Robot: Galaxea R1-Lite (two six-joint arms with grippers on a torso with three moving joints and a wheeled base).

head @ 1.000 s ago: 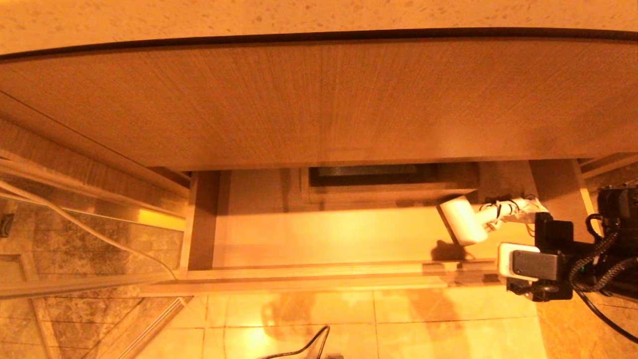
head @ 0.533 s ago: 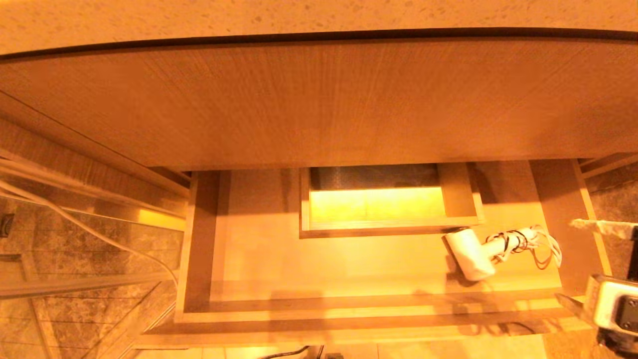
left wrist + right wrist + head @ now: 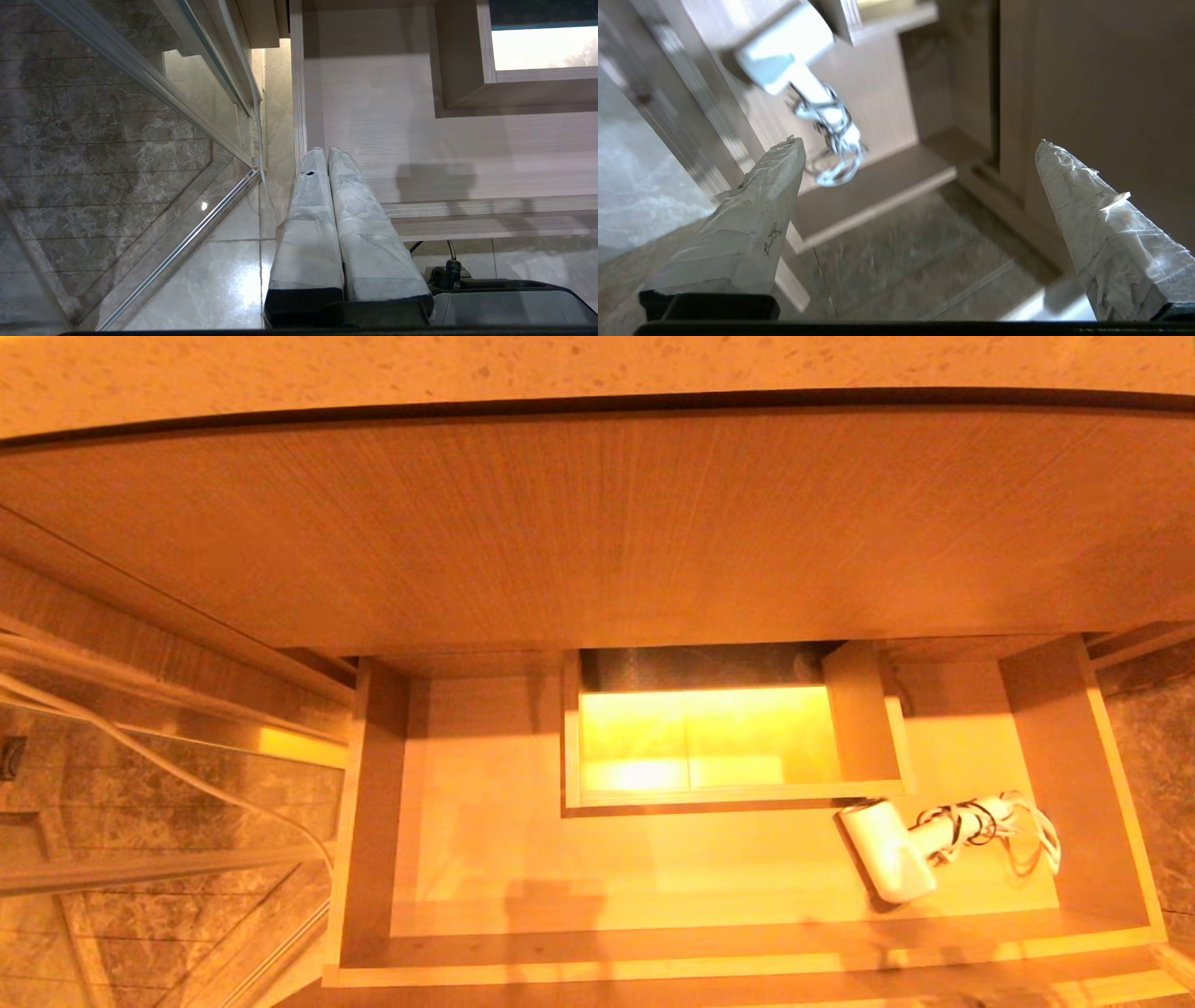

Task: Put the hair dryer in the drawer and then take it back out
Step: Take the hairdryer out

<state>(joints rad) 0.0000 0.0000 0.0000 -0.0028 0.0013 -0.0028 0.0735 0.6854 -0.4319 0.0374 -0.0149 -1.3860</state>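
My right gripper (image 3: 920,144) hangs wide open and empty, the hair dryer (image 3: 794,70) ahead in the drawer (image 3: 878,177). It looks light, rigid and smooth; I'd grip the handle above the floppy cord. The left gripper (image 3: 327,151) is closed, empty.

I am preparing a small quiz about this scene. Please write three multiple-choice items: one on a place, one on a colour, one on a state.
1. Where does the hair dryer lie in the drawer?
A. left end
B. right end, in front of the boxed cut-out
C. inside the cut-out

2. What colour are the ties on its coiled cord?
A. black
B. red
C. green

3. How is the right pincer?
A. shut on the dryer
B. shut, empty
C. open, empty

Answers:
1 B: in the head view it rests at the right end, by the cut-out's front corner.
2 A: dark bands cross the white cord.
3 C: the right wrist view shows its fingers wide apart, with the dryer beyond them.
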